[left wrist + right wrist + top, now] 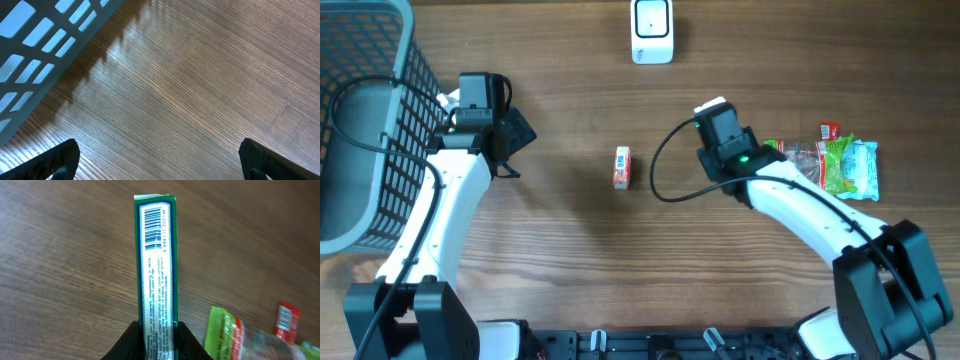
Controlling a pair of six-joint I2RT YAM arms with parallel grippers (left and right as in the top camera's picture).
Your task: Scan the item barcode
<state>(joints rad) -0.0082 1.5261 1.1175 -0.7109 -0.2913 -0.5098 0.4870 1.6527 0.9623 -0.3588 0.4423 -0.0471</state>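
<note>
Right end effector (157, 341): clamped on the lower end of a narrow green box (156, 280), one dark finger on each long side.
Left end effector (157, 165): fingers spread wide with nothing between them, hanging over bare table (570, 250) just beside the basket (360, 120).
Green box: held off the table and standing lengthwise away from the wrist. The printed side faces the right wrist camera.
Barcode (155, 227): at the far end of the box, above the block of small print, clear of the fingers.
Scanner (652, 30): the white unit at the far edge of the table, well apart from the right arm, is probably the reader.
Other goods: a small orange carton (622, 167) lies between the two arms. A heap of snack packets (835, 165) lies just beside the right arm.
Step in hand: by the look of it, the box is picked up and the code has not yet been presented.
Next move calls for: opening the right fingers to let go of the box.
</note>
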